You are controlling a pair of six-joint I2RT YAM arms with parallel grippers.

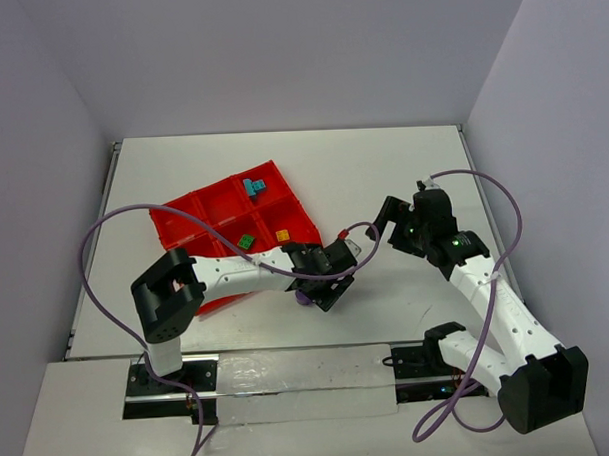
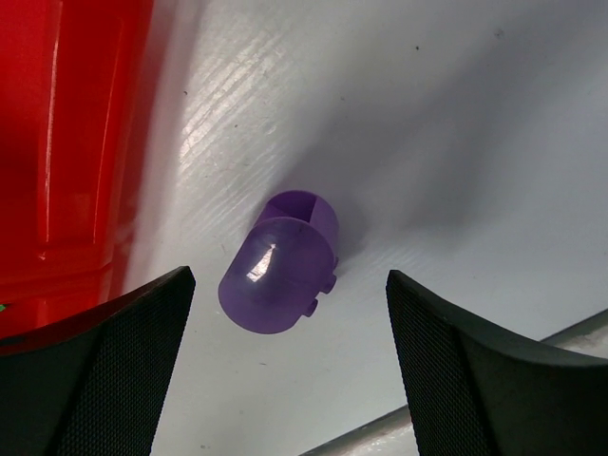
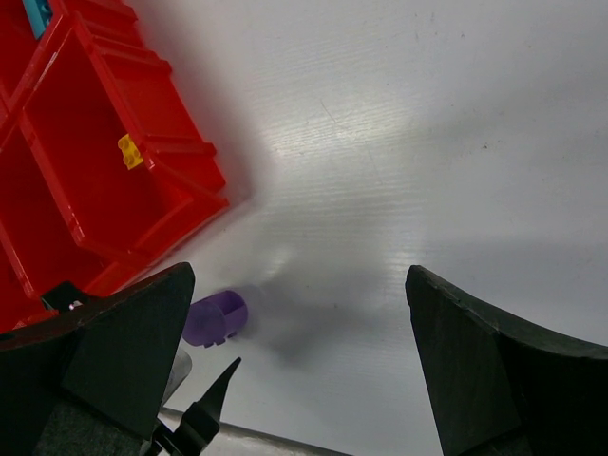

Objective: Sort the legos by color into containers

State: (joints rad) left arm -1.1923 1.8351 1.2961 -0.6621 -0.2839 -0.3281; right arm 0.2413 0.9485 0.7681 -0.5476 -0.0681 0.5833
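One white worktop (image 1: 403, 175) fills the middle of the overhead view. On its left half sits the red tray (image 1: 218, 196), turned at an angle, with six square compartments in two rows. The left arm (image 1: 236, 270) lies across the tray's lower left corner, so I cannot tell what the compartments there hold. The left gripper (image 2: 288, 296) hangs low just off the tray's lower right corner, its fingers spread wide and holding nothing. The right gripper (image 3: 299, 285), further right in the overhead view, also has its fingers parted and empty above bare worktop.

The purple lego (image 2: 280, 266) lies on the worktop between the left fingers, touching neither, just beside the tray's outer wall. It is a rounded, glossy piece on its side, with small nubs along one edge. It is probably very light and rigid. The curved, shiny shell looks slippery, so it may roll or squirt out under a squeeze. The flatter end faces look like the safer place to close on, if the fingers can line up with them. From above, only a sliver of it shows under the gripper.

Smaller still, a teal lego (image 1: 253, 186), perhaps more than one piece, a green lego (image 1: 246, 242) and a yellow lego (image 1: 283, 235) each rest in a separate compartment. No red brick shows, though red on red would be hard to spot.
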